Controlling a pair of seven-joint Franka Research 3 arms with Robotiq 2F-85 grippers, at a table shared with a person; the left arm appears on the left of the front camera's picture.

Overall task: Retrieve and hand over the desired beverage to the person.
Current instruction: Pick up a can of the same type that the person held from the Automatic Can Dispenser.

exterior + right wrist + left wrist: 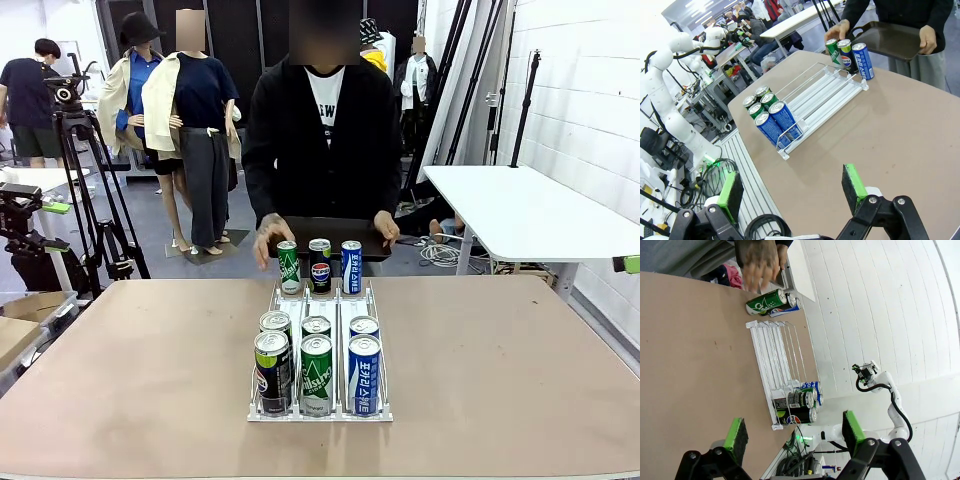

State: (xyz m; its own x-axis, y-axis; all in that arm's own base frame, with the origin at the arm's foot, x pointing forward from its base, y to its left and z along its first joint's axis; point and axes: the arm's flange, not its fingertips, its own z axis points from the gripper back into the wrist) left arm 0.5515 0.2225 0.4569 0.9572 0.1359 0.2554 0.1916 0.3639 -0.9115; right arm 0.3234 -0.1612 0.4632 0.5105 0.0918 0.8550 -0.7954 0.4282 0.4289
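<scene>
A white three-lane rack (330, 300) stands mid-table. At its near end several cans crowd together: a dark one (273, 372), a green one (316, 377) and a blue one (364, 376) in front, with another row behind. At the far end stand a green can (288, 268), a black Pepsi can (320, 266) and a blue can (351, 266). The person (320, 130) holds a dark tray (330, 230) at the far edge, one hand (268, 240) by the green can (832, 47). My left gripper (794, 432) is open and holds nothing, well short of the rack (775, 365). My right gripper (792, 189) is open too, above bare tabletop.
The brown table (130, 360) has wide bare areas on both sides of the rack. A white table (520, 205) stands at the back right, a camera tripod (75, 130) at the back left. Cables (715, 170) lie below the table's near edge.
</scene>
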